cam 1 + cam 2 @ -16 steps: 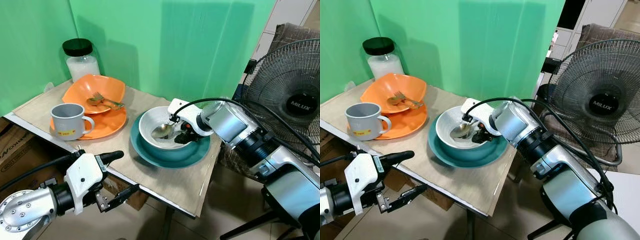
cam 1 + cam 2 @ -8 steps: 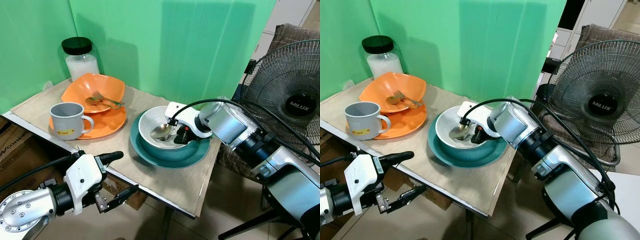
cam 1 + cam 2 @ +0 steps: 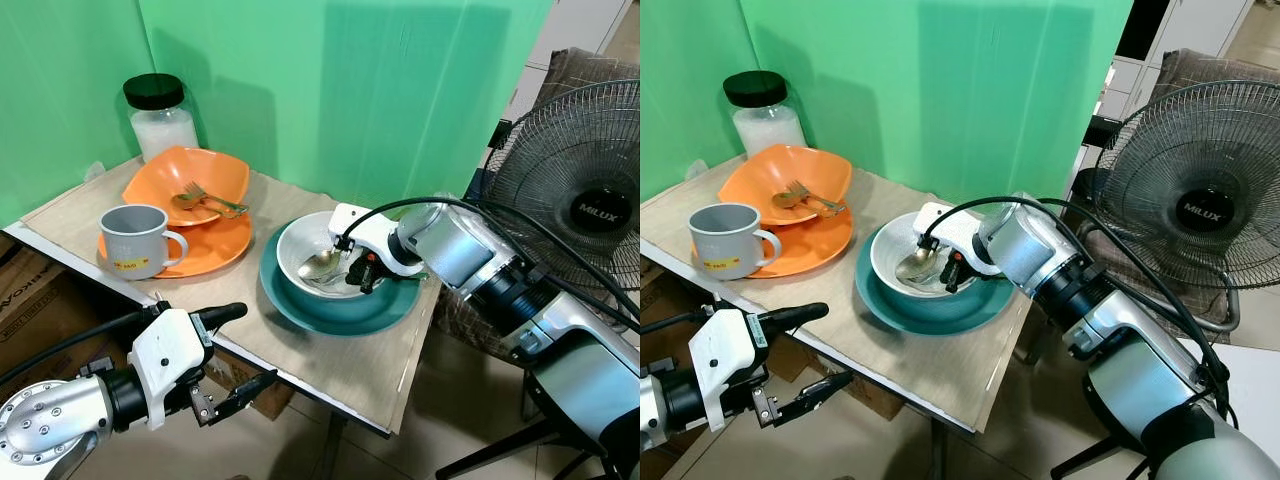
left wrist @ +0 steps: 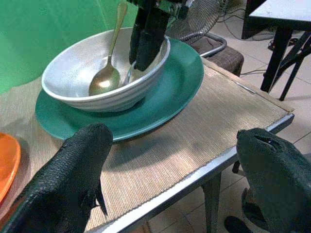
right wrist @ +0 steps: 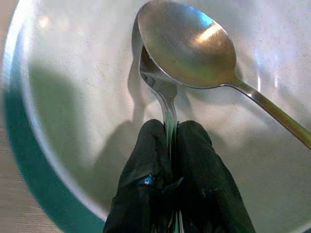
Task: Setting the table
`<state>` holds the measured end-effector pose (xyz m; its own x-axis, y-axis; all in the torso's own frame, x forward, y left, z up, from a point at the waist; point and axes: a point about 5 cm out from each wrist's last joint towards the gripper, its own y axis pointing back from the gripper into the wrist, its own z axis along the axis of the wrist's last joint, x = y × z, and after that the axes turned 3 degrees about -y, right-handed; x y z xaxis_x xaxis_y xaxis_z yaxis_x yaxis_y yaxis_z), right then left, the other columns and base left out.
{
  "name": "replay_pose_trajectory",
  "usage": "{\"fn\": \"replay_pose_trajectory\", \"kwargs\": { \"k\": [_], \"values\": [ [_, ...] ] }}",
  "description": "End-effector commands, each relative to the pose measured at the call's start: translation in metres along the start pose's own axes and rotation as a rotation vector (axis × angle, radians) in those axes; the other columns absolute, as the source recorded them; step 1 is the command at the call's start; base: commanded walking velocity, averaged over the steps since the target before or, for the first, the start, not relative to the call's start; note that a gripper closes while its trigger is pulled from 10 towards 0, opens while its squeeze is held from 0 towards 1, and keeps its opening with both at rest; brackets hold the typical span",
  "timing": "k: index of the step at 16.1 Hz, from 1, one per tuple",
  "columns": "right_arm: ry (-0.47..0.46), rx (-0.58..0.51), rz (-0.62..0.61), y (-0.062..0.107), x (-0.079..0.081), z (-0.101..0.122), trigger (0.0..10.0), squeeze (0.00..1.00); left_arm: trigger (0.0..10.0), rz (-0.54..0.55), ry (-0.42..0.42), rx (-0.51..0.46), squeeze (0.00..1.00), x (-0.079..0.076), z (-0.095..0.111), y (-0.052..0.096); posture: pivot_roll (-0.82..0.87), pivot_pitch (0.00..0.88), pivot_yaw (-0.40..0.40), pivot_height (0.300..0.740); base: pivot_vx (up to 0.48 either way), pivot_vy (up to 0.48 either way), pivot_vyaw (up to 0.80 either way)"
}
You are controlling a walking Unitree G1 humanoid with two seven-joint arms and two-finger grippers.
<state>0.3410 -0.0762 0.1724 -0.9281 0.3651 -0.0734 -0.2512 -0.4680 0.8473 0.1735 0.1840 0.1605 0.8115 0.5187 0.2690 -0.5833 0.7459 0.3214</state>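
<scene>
Right hand [image 5: 170, 141] is pinching a utensil [image 5: 163, 94] inside the white bowl [image 3: 300, 240] near the counter's [image 3: 330, 350] right edge, left hand [image 3: 235, 350] open below the front edge, orange plate [image 3: 215, 250] setting looks done.

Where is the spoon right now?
The spoon lies inside the white bowl on the teal plate, toward the table's right side, beside the right gripper, which is pinching a second utensil.

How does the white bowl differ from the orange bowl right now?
The white bowl sits on a teal plate; the orange bowl sits on an orange plate. The white one holds a spoon and the right gripper, shut on a second utensil; the orange one is untouched. Both hold cutlery.
</scene>
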Motion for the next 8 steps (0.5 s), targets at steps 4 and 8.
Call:
{"fn": "replay_pose_trajectory", "kwargs": {
  "k": [4,8],
  "values": [
    [-0.006,-0.098,0.021,0.023,-0.002,0.013,0.0,0.0,10.0,-0.012,-0.008,0.01,0.0,0.0,0.002,-0.001,-0.06,0.0,-0.04,0.74,0.0,0.0,0.0],
    [-0.03,-0.183,0.025,0.041,-0.003,0.022,0.0,0.0,10.0,-0.011,-0.008,0.012,0.0,0.0,0.002,-0.002,-0.06,0.0,-0.041,0.74,0.0,0.0,0.0]
  ]
}}
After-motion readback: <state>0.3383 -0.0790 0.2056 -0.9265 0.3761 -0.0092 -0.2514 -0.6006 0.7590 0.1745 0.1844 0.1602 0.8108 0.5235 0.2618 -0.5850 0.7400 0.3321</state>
